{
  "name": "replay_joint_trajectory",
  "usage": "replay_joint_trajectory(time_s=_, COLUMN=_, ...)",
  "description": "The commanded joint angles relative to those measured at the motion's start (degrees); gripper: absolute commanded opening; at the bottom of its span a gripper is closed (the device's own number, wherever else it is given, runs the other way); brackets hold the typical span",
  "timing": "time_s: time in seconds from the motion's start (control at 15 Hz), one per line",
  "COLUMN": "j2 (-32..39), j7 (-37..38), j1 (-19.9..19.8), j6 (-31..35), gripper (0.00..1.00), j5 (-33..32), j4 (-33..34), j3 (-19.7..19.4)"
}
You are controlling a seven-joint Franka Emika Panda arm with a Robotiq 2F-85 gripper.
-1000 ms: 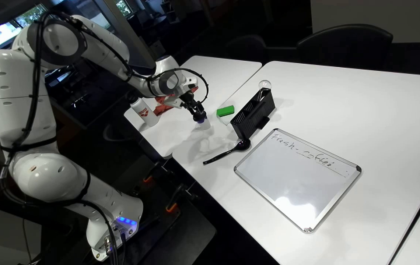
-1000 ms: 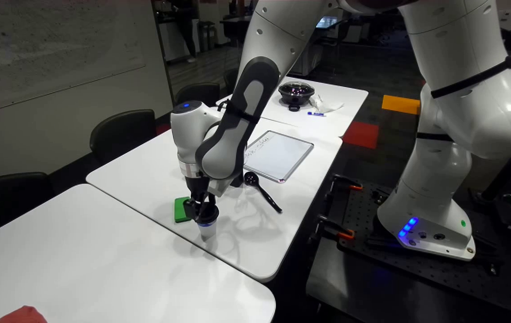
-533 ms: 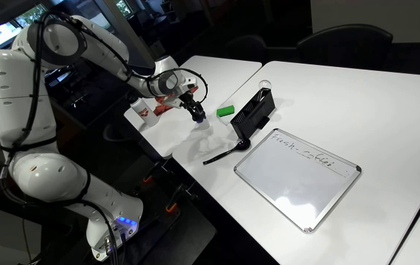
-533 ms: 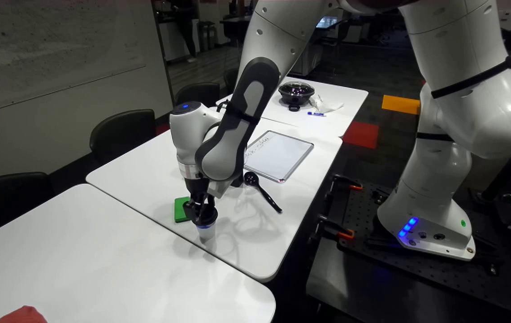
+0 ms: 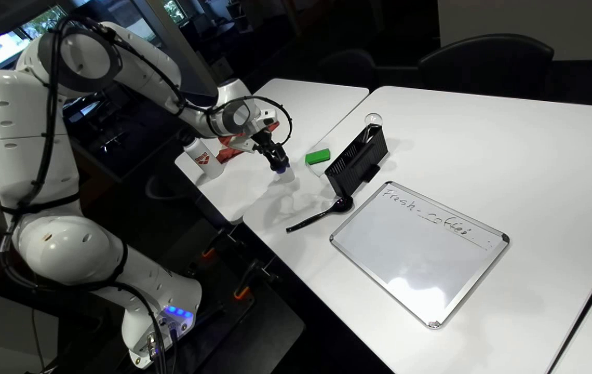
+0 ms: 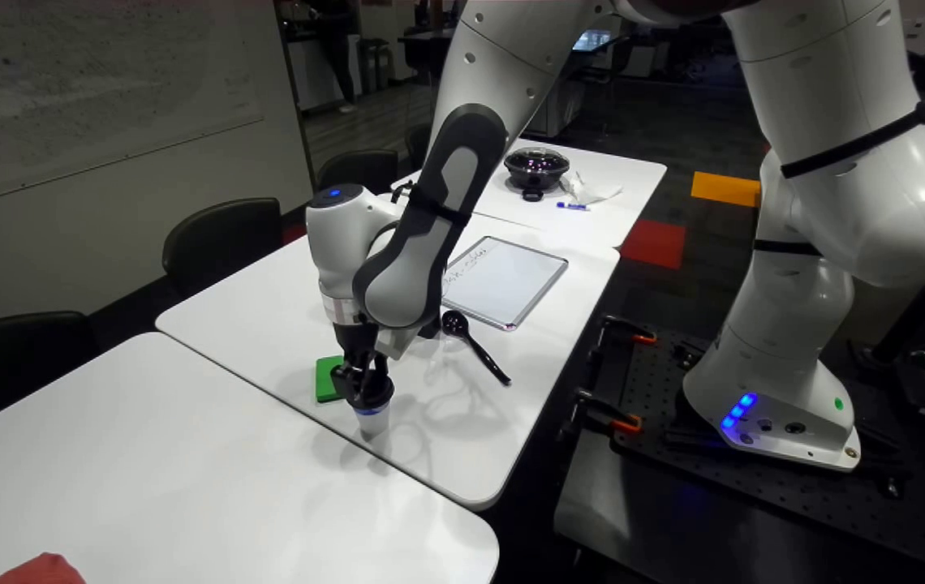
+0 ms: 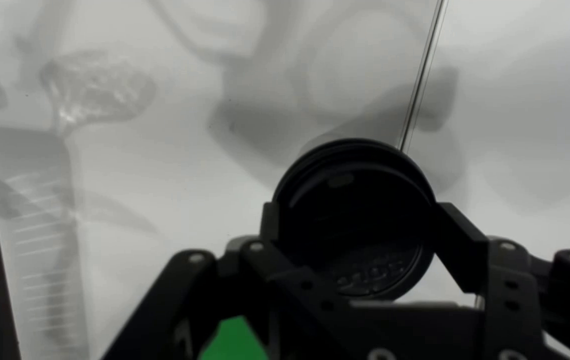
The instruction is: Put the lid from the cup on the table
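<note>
Close-up in the wrist view: a round black lid [image 7: 360,215], marked near one edge by a small greyish oval [image 7: 340,180], probably the sip opening, and near the opposite edge by raised lettering [image 7: 371,274] too blurred to read. Sits on the mouth of a small whitish cup [image 6: 373,421] with a blue band [image 6: 370,410] just under the rim, seen in an exterior view. Not yet on the white table [image 6: 268,332]; looks close to the seam [image 7: 421,75] along one side of it.

Black gripper [image 7: 358,223] astride the lid, with pads [image 7: 270,222] against opposite sides of the rim and without a visible gap: apparently pinching it. Strength of the squeeze impossible to tell.

Seems very light, likely thin moulded plastic: glossy, a little slippery, springy across the top, stiffest around the rim. Probably press-fitted, so likely to cling at first, then pop free. Best held exactly at the rim, across the widest part, above the blue band. Pinch lower and risk crushing the cup, probably thin-walled, with contents hidden. Squeeze harder and risk bowing the lid out of round and losing grip. Pull up fast and risk dragging the cup along or tipping it. Better to tilt slightly, free one edge, lift slowly, then lower flat onto the table before parting the pads.
</note>
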Motion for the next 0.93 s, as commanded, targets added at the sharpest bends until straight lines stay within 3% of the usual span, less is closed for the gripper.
replay_joint_trajectory(time_s=0.0, j2=-1.61, j7=0.01, j1=0.46, j6=-1.91, gripper=0.74, j5=0.16, j4=-0.37, j3=-0.34)
replay_joint_trajectory(time_s=0.87, j2=-10.18, j7=0.73, j1=1.88, j6=-2.40, gripper=0.77, j5=-1.02, j4=-4.91, j3=-0.38)
